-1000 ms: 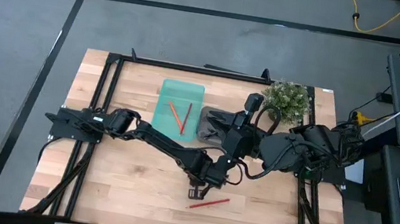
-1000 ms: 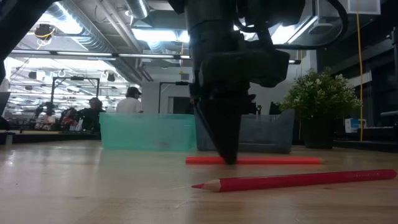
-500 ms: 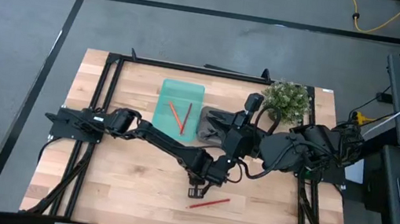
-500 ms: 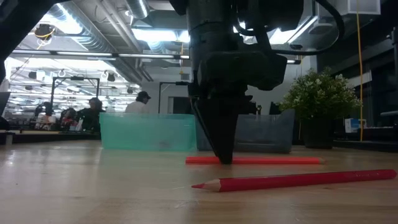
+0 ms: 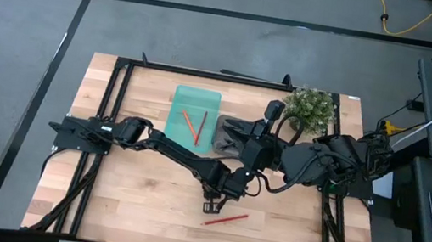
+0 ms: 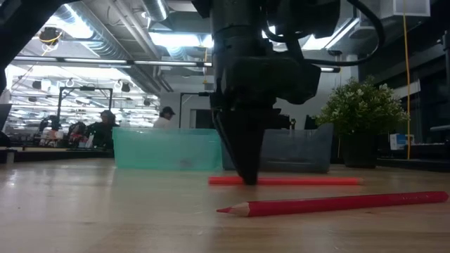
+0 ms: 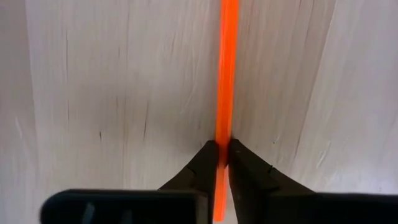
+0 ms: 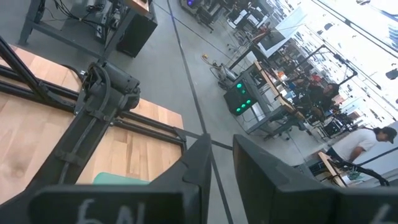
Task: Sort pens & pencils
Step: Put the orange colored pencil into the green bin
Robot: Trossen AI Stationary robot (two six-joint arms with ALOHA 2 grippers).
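Note:
An orange pen (image 6: 309,181) lies flat on the wooden table. My left gripper (image 6: 249,179) points down on it, shut on it toward its left end; in the left wrist view the pen (image 7: 227,74) runs between the two fingers. A red pencil (image 5: 225,219) lies nearer the front edge, untouched. One more orange and one more red stick rest in the teal tray (image 5: 196,97). My right gripper (image 8: 219,163) hangs open, high over the grey tray (image 5: 222,135), with nothing between its fingers. My left gripper pinches the orange pen's shaft (image 7: 224,134) between its two fingers, about a quarter of the way from the pen's left end. The fingers (image 6: 247,158) come from above, pointing down, and lie across the pen. The pen lies level on the table.
The teal tray (image 6: 165,147) and grey tray (image 6: 302,151) stand side by side at the back. A potted plant (image 5: 311,108) is at the back right. Black frame rails run along the table's edges. Bare wood lies to the left and front.
My left gripper's fingertips have shifted a little toward the table's left along the orange pen, staying down at the table. The pen and the red pencil lie where they were.

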